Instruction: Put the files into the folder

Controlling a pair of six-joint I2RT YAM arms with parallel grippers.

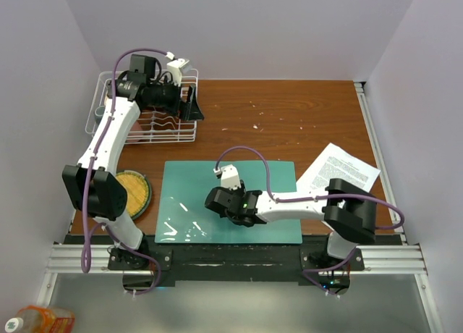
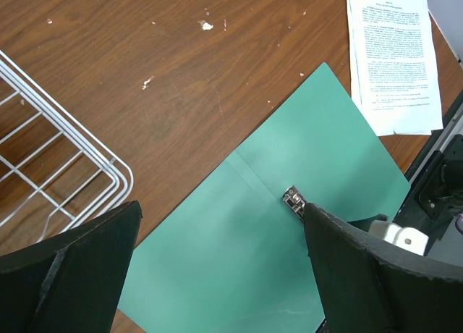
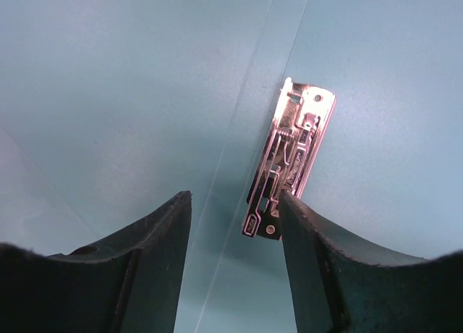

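The teal-green folder lies open and flat at the table's near middle; it also shows in the left wrist view. Its metal clip sits at the spine, also seen in the left wrist view. My right gripper hovers low over the folder, open, its right finger beside the clip's near end. The files, printed white sheets, lie on the table right of the folder, partly under my right arm; they show in the left wrist view. My left gripper is open and empty, high by the rack.
A white wire rack stands at the back left; its corner shows in the left wrist view. A round woven coaster lies left of the folder. A bottle lies below the table's front rail.
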